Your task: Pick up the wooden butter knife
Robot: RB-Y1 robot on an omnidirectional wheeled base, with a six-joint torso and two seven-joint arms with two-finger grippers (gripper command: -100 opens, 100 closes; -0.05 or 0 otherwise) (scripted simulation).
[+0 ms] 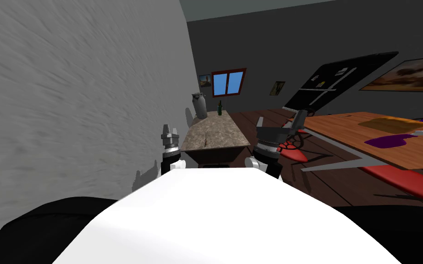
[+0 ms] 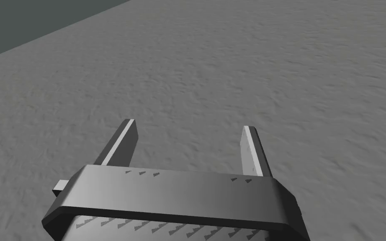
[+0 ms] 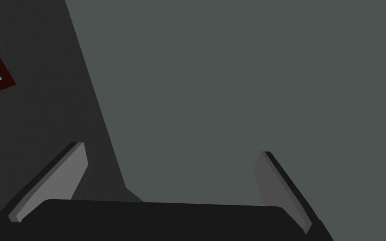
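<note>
A thin brown sliver [image 1: 205,139] lies on the speckled stone top of a narrow counter [image 1: 224,134] straight ahead; it may be the butter knife, too small to be sure. My left gripper [image 1: 169,129] is raised near the counter's near left corner, beside the grey wall. It stands open with nothing in it [image 2: 189,124]. My right gripper [image 1: 279,120] is raised off the counter's near right corner, also open and holding nothing [image 3: 172,149]. Neither gripper touches the counter.
A grey jug [image 1: 200,104] and a green bottle [image 1: 220,108] stand at the counter's far end. A wooden table [image 1: 343,130] with purple and orange mats and red chairs [image 1: 405,179] is on the right. The textured grey wall [image 1: 68,101] runs close on the left.
</note>
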